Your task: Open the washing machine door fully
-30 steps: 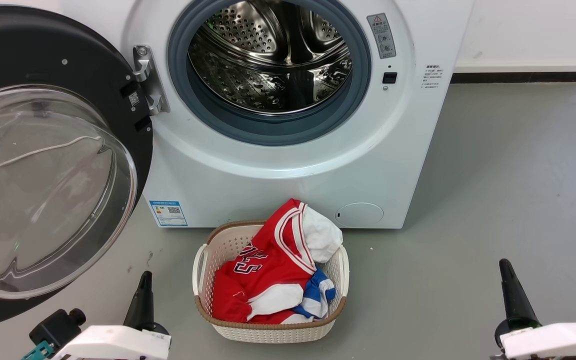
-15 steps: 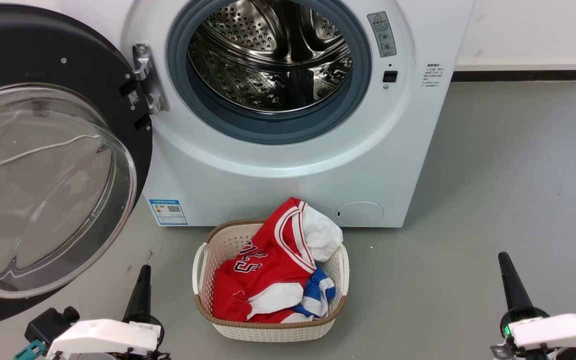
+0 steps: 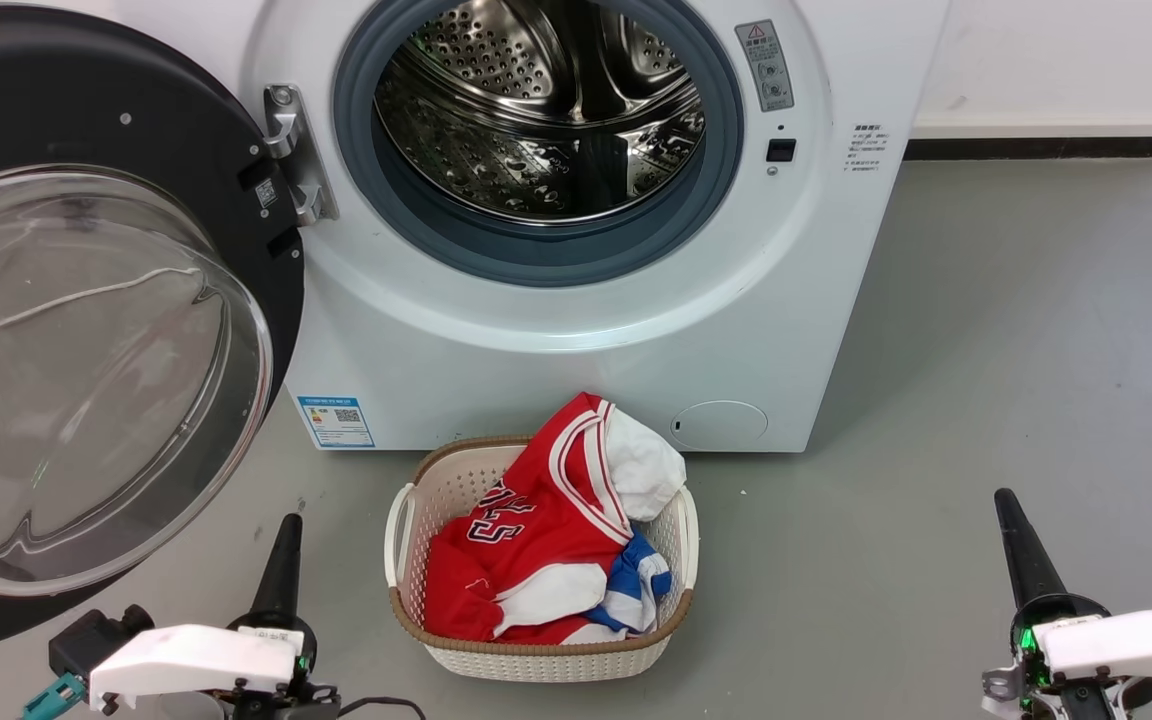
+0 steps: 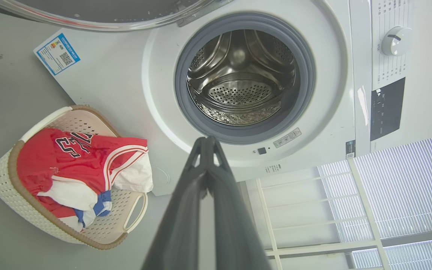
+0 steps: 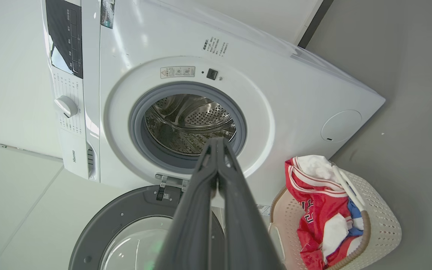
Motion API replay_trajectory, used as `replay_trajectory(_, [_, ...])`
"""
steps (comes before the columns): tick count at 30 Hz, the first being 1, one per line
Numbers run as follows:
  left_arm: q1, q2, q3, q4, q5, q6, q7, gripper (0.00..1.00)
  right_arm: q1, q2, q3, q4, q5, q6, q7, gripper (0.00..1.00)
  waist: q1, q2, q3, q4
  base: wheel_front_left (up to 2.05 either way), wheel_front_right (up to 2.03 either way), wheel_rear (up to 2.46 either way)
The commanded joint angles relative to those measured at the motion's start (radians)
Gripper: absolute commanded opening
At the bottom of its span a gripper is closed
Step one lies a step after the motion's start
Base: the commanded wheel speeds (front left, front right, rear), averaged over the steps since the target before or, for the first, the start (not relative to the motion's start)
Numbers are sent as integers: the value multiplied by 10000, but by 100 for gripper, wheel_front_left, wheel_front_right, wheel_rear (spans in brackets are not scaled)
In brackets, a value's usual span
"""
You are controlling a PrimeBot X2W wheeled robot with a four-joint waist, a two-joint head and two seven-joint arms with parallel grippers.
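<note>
- The washing machine (image 3: 536,370) stands on the grey floor (image 3: 1016,350), ahead of both hands. Its white front faces them.
- The washing machine door (image 3: 96,380) is swung wide open on its metal hinge (image 3: 291,150). It lies ahead of the left hand (image 3: 287,528) and out to that hand's left. The inner face of the door is turned outward, with the clear glass bowl set in the black ring. The door is clear of the round opening.
- The steel drum (image 3: 536,110) is exposed inside the grey rubber seal (image 3: 536,255), well ahead of the hands and between them.
- A white woven basket (image 3: 546,660) sits on the floor just in front of the machine, between the two hands and nearer the left one. It touches neither hand.
- A red jersey (image 3: 526,540) lies in the basket, bunched with white and blue cloth.
- Left hand: raised, well above the floor, apart from the door and the basket. In the left wrist view the fingers (image 4: 186,210) are pressed together at the tips, with nothing between them.
- Right hand (image 3: 1006,503): raised well above the floor, well to the right of the basket. In the right wrist view the fingers (image 5: 197,210) are together and hold nothing.
- A blue label (image 3: 336,422) is on the lower front of the machine, ahead of the left hand.
- A round cap (image 3: 719,425) is on the lower front, just beyond the basket.
</note>
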Motion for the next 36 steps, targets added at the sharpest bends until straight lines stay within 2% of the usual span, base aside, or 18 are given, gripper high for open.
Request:
replay_trajectory(1, [-216, -1, 62, -39, -219, -57, 49, 0, -212, -56, -23, -25, 233, 1, 56, 0, -1, 0, 3, 1, 0, 0, 0])
replay_trajectory(36, [-690, -6, 336, 244, -3386, -279, 805, 0, -846, 22, -261, 470, 3122, 0, 885, 0, -1, 0, 105, 10, 0, 0, 0])
